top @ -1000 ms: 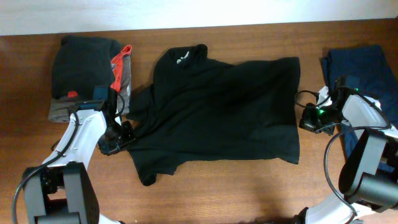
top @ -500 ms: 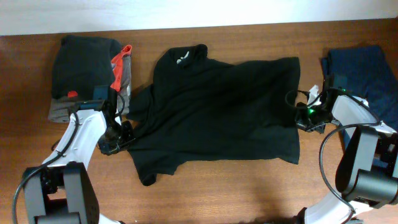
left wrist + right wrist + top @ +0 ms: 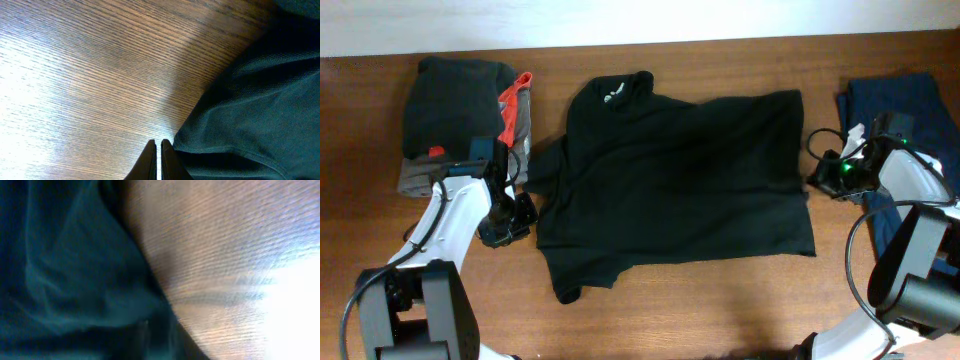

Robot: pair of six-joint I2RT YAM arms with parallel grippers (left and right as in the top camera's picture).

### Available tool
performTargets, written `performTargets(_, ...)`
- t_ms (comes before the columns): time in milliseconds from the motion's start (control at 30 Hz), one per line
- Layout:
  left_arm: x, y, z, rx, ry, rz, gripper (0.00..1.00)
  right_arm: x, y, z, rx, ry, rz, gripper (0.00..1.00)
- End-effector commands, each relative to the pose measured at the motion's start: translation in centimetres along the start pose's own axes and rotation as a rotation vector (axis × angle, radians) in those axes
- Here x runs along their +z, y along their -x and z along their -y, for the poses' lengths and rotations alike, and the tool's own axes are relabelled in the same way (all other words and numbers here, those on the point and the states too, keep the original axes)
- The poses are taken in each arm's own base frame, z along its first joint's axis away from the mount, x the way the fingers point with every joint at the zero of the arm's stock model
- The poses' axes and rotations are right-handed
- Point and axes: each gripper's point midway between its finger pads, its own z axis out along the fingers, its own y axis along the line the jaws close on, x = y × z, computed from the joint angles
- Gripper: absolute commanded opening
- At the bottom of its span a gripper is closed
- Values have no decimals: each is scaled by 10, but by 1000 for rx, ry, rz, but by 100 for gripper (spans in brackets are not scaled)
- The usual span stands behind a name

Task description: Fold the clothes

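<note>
Right gripper [image 3: 820,178] is backing off the black shirt [image 3: 670,170], jaw width unreadable; left gripper [image 3: 158,150] is staying pinched closed; hem flatter, folding pending.

Right wrist view blurred, shirt logo [image 3: 611,93] out of view, navy cloth [image 3: 918,102] cropped

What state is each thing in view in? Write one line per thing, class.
black shirt, spread out flat, not folded
clothes pile, folded and stacked, far left
navy garment, rumpled, far right
left hand, shut, at the shirt's sleeve edge
right hand, by the shirt's right edge, open or shut unclear
</note>
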Motion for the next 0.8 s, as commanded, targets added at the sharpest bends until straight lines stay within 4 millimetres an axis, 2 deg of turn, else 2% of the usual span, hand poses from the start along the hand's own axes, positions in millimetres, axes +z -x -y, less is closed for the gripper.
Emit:
performTargets(0, -6, 5, 1, 10, -2, 26, 11, -1, -6, -5, 6, 27, -33, 39)
performTargets(167, -6, -3, 0, 15, -2, -7, 24, -9, -19, 7, 76, 26, -88, 43)
performTargets(233, -10, -9, 6, 34, -40, -34, 25, -16, -28, 11, 102, 23, -115, 42)
performTargets(300, -18, -11, 21, 137, -132, -31, 24, -24, -42, 11, 119, 18, -165, 43)
performTargets(367, -25, -9, 22, 224, -137, 2, 25, -27, -58, 10, 144, 13, -228, 43)
performTargets(500, -25, -7, 23, 268, -138, 16, 40, -33, -79, 10, 181, 2, -316, 46)
performTargets(633, -27, -21, 38, 312, -234, -36, 43, -36, -100, 20, 202, -65, -391, 50)
performTargets(700, -23, -38, 47, 315, -290, -91, 44, -32, -109, 23, 237, -79, -411, 51)
performTargets(767, -14, -54, 43, 310, -276, -146, 44, -29, -114, 25, 264, -85, -418, 52)
